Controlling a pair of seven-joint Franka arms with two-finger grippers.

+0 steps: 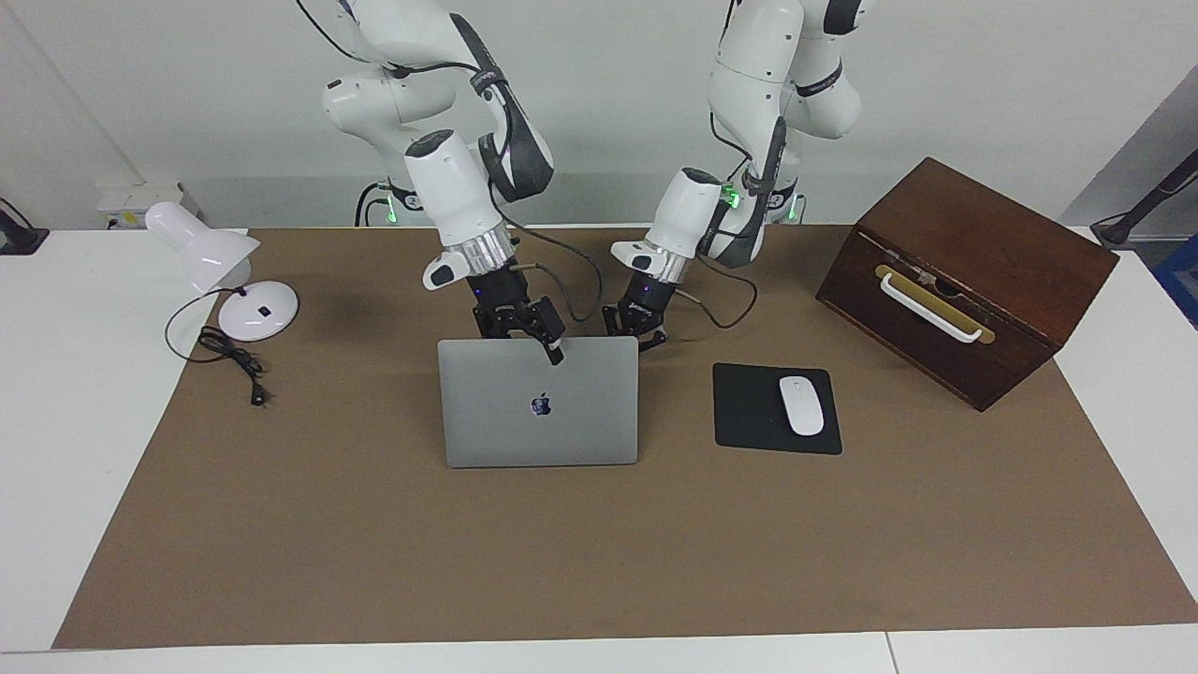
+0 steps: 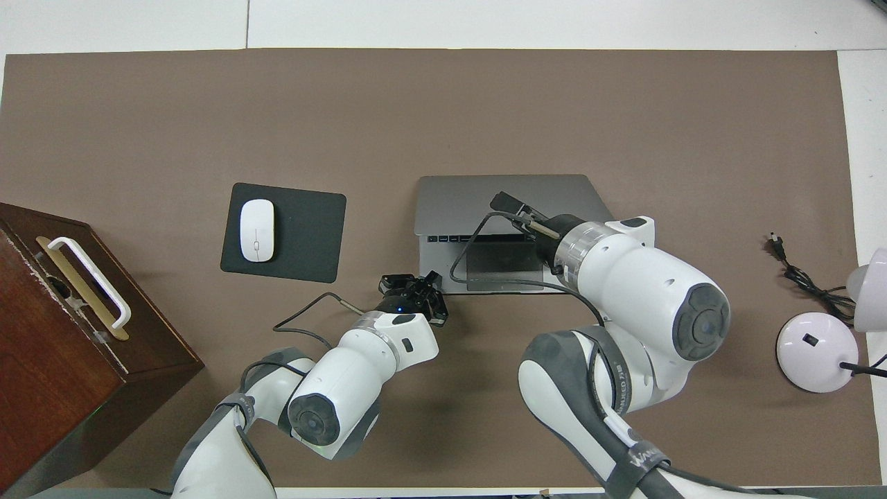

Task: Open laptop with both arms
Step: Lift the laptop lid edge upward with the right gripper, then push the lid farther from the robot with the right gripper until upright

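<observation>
1. At the middle of the brown table mat, the laptop (image 1: 538, 412) (image 2: 457, 197) stands partly open. Its lid is tilted up from the edge nearest the robots, with the logo on the outer face. The overhead view shows the trackpad and a strip of keyboard under it.
2. The right gripper (image 1: 552, 348) (image 2: 511, 205) is at the lid's raised edge, at twelve o'clock from the logo in the facing view. It is wide open: one finger lies on the lid's outer face, and the lid hides the other.
3. The left gripper (image 1: 638, 332) (image 2: 414, 285) is low at the laptop's base corner, at one o'clock from the logo in the facing view. Its fingers are spread apart and hold nothing. Whether they touch the base cannot be told.
4. In the facing view, a black mouse pad (image 1: 749, 412) with a white mouse (image 1: 801, 404) on it lies at three o'clock from the laptop.
5. A dark wooden box (image 1: 964, 281) stands at two o'clock, and a white desk lamp (image 1: 234, 281) at ten o'clock.
</observation>
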